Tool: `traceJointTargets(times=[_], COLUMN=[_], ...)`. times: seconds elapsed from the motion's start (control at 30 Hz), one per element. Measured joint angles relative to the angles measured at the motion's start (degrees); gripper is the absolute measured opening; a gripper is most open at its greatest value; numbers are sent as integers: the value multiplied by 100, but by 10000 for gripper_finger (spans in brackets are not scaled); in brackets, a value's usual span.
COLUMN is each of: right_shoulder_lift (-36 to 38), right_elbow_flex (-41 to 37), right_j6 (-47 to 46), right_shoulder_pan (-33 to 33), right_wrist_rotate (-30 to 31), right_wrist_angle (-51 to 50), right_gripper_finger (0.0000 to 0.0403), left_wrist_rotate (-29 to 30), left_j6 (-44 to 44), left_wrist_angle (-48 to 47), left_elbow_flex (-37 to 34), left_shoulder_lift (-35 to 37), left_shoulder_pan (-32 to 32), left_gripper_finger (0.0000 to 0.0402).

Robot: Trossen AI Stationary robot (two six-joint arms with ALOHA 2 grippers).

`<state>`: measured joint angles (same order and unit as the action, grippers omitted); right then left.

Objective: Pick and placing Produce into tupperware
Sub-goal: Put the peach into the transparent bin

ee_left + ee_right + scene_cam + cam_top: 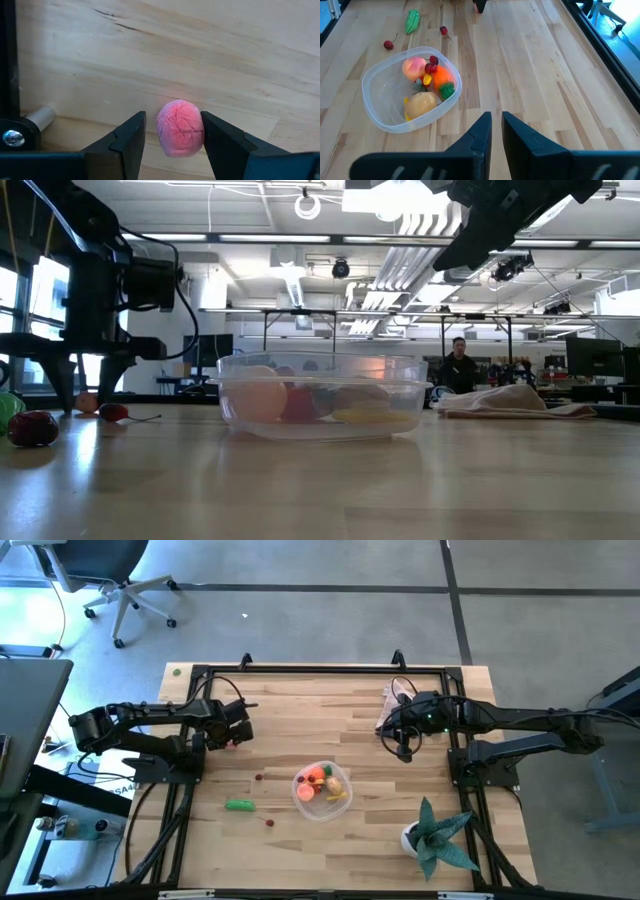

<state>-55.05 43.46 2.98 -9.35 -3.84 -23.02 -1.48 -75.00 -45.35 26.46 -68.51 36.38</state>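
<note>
Left hand (172,137) is low on the bench (300,710), left of the tupperware (322,791), its fingers spread either side of a pink ball (180,128), rosy with a crackled skin, not yet squeezed. The tupperware, clear, shallow and rounded-square, holds a peach-pink ball (414,66), an orange carrot (442,77), a tan ball (421,103) and red berries (432,61). Left of it lie a green pod (239,805) and two loose red berries (269,823). Right hand (494,131) hangs above the bench right of the tupperware, fingers nearly together, holding nothing.
</note>
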Motion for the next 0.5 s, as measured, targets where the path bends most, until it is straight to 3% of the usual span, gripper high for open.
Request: traceJointTargets(times=[0.3,0.5], right_shoulder_lift=[0,0], right_elbow_flex=[0,0], right_j6=[0,0], right_shoulder_pan=[0,-1], right_wrist_rotate=[-1,0], right_wrist_angle=[-1,-1], right_gripper_finger=[32,32], left_wrist_rotate=[-16,-26], left_j6=[-22,-24], left_wrist_angle=[-38,-29], left_elbow_flex=[-7,-7], left_shoulder_lift=[-2,-2], left_shoulder_pan=[0,0], left_gripper_finger=[112,111])
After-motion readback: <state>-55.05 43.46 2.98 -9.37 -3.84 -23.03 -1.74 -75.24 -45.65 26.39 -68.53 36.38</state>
